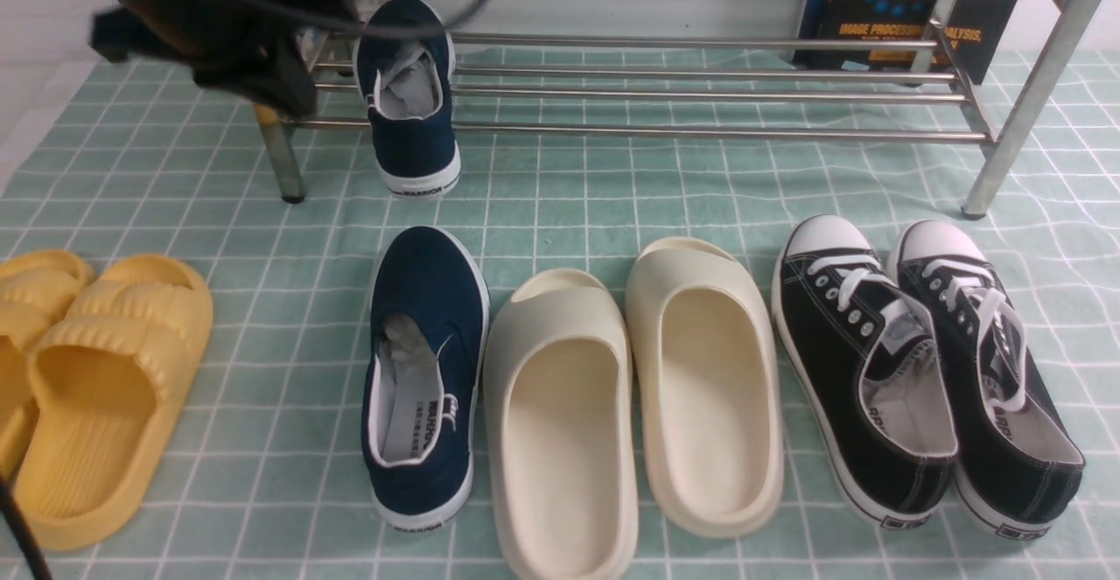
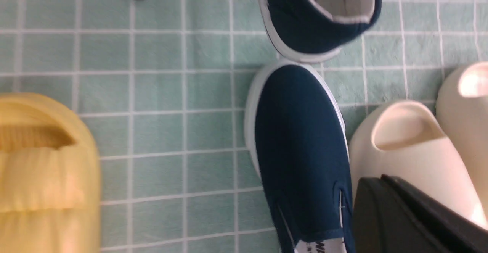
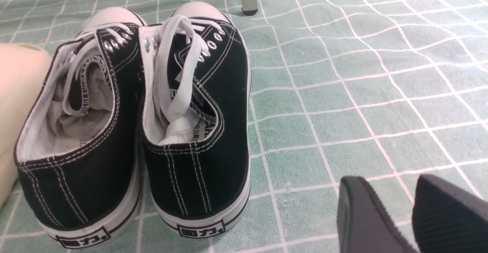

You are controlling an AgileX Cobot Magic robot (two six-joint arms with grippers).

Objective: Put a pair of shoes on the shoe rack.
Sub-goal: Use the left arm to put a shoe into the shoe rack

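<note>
Two yellow slides [image 1: 105, 387] lie at the far left of the green checked cloth [image 1: 612, 204], the outer one cut by the frame edge. Next come the two navy slip-ons [image 1: 426, 370]. One lies flat on the cloth with its toe toward the shoe rack [image 1: 700, 90]. The second slip-on [image 1: 409, 99] sits at the left end of the rack's lower shelf, toe pointing back, tilted, heel hanging out over the front bar; whether that heel touches the cloth I cannot tell. Just right of the slip-on on the cloth are two cream slides [image 1: 639, 387], side by side, then two black lace-up sneakers [image 1: 927, 370], touching each other. One rack spans the back, and one book [image 1: 910, 20] stands behind its right end.

Only the front view takes in all four pairs and the shelves, with the left arm [image 1: 210, 20] a dark blur at upper left. The left wrist view adds the shelved slip-on's heel nearly meeting the other's toe, and the left end effector [image 2: 404, 215], a dark mass over a cream slide, pressed together with nothing in it. The right wrist view gives the sneakers from behind, with heel labels and paper stuffing, and the right end effector [image 3: 387, 184] beside them, fingers spread with bare cloth between, gripping nothing
</note>
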